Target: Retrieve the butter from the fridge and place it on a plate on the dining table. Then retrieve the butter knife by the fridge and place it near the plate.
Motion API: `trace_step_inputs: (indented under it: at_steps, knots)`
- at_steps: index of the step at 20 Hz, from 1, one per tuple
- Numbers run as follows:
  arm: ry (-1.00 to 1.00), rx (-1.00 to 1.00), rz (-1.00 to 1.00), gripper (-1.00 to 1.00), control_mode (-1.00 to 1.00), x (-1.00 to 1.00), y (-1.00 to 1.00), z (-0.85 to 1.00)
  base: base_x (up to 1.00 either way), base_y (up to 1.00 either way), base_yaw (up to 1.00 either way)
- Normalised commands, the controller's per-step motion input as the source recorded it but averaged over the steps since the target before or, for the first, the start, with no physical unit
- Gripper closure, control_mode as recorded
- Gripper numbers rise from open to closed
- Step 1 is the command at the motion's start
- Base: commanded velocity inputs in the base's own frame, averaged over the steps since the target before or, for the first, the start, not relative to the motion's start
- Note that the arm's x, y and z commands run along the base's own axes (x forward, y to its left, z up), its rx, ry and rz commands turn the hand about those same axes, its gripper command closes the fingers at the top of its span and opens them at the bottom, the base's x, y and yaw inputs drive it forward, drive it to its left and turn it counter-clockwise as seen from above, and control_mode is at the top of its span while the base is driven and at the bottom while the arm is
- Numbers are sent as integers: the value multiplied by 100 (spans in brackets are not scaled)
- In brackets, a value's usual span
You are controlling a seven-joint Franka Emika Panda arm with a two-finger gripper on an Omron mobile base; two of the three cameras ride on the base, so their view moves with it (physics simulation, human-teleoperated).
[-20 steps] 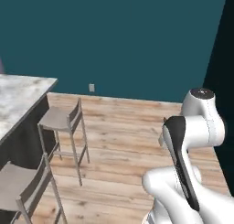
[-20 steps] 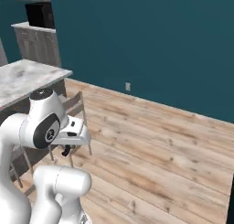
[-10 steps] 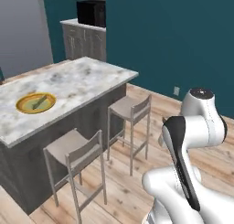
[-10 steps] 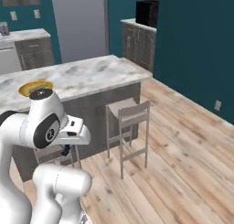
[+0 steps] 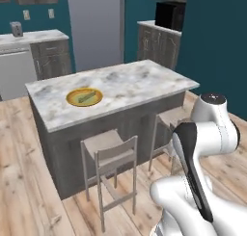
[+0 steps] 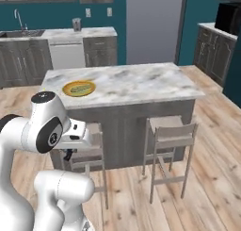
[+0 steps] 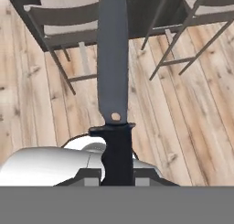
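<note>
My gripper (image 7: 117,173) is shut on the butter knife (image 7: 113,72). Its black handle sits between the fingers and its grey blade points away over the wood floor towards the stools. The hand hangs low in front of the dining table (image 5: 144,83) (image 6: 141,81), on its stool side. The yellow-orange plate (image 5: 72,100) (image 6: 68,89) lies near the island's left end. The butter (image 5: 87,97) (image 6: 81,88), a pale olive stick, rests on the plate's centre. The tall grey fridge (image 5: 94,28) (image 6: 153,25) stands behind the island.
Two grey stools (image 5: 110,150) (image 6: 170,127) stand along the island's near side, between me and the marble top. A white dishwasher (image 5: 17,73) (image 6: 67,53) sits in the wall counter at the back left. Dark cabinets with a microwave (image 5: 169,16) stand at the back right.
Both base views have swung round: a teal wall and bare floor gave way to the island, which now sits centred and nearer. The knife stays in my gripper.
</note>
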Motion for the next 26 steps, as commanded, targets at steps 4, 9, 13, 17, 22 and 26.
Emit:
trace_step_inputs:
  at_steps: [4, 9, 13, 17, 22, 26]
  knots:
    - [0, 0, 0, 100, 100, 0, 0, 0, 73, -5, 38]
    - [0, 0, 0, 100, 100, 0, 0, 0, 86, -17, 22]
    - [0, 0, 0, 100, 100, 0, 0, 0, 67, -36, 2]
    - [0, 0, 0, 100, 100, 0, 0, 0, 75, -47, 0]
    - [0, 0, 0, 100, 100, 0, 0, 0, 96, -66, 5]
    - [0, 0, 0, 100, 100, 0, 0, 0, 45, -87, 5]
